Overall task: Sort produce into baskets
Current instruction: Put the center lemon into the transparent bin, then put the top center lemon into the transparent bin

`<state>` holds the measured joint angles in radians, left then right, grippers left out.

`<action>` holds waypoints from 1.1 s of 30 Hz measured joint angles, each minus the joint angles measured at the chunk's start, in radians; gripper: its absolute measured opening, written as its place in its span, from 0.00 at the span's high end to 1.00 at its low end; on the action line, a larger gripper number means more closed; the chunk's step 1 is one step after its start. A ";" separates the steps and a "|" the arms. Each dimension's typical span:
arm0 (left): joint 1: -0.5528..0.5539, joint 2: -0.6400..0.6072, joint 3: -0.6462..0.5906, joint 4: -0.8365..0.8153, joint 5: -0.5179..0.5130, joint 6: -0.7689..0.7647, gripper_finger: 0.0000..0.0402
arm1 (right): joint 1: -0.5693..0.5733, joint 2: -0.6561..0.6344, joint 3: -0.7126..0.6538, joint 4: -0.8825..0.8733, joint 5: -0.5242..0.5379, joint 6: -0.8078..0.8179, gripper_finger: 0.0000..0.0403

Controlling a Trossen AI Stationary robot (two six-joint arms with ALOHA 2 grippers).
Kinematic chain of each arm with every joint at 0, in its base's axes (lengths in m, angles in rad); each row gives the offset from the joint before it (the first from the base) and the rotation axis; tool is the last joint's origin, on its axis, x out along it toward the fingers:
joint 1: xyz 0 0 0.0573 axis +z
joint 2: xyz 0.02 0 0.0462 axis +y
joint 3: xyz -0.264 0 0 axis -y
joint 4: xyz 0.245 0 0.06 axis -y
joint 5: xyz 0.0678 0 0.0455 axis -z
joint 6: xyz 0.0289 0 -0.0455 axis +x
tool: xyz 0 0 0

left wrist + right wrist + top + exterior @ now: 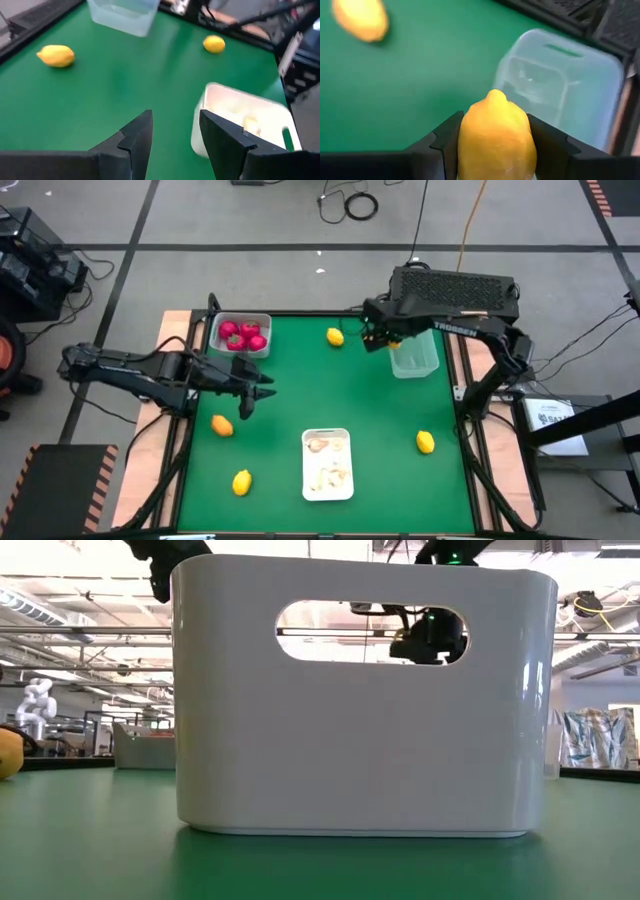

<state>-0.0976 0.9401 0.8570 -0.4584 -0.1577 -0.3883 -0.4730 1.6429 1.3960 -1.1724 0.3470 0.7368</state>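
My right gripper (495, 125) is shut on a yellow lemon (497, 142) above the table's far right, beside a pale green translucent basket (413, 352) that has nothing in it. In the high view this gripper (377, 338) sits just left of that basket. My left gripper (175, 125) hangs open over the table's left middle (255, 393), with nothing between its fingers. A whitish basket (240, 335) at the far left holds red produce. A white basket (328, 464) at the near centre holds pale garlic-like bulbs. My right gripper pinches the lemon's two long sides (467, 137) between its two fingers (445, 140). The lemon's pointed end (495, 95) sticks out ahead of the fingertips. The fingers slant steeply down from above. The lemon is lifted clear of the table.
Loose lemons lie on the green table at the far middle (335, 336), the left (222, 425), the near left (241, 481) and the near right (426, 442). In the low view the white basket (365, 700) blocks most of the table.
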 joint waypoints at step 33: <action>0.220 0.079 0.000 0.197 -0.030 -0.242 0.58 | -0.246 0.007 -0.078 0.009 0.074 -0.536 0.37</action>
<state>0.1221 1.0193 0.8574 -0.2610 -0.1874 -0.6308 -0.7189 1.6501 1.3183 -1.1639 0.4210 0.2003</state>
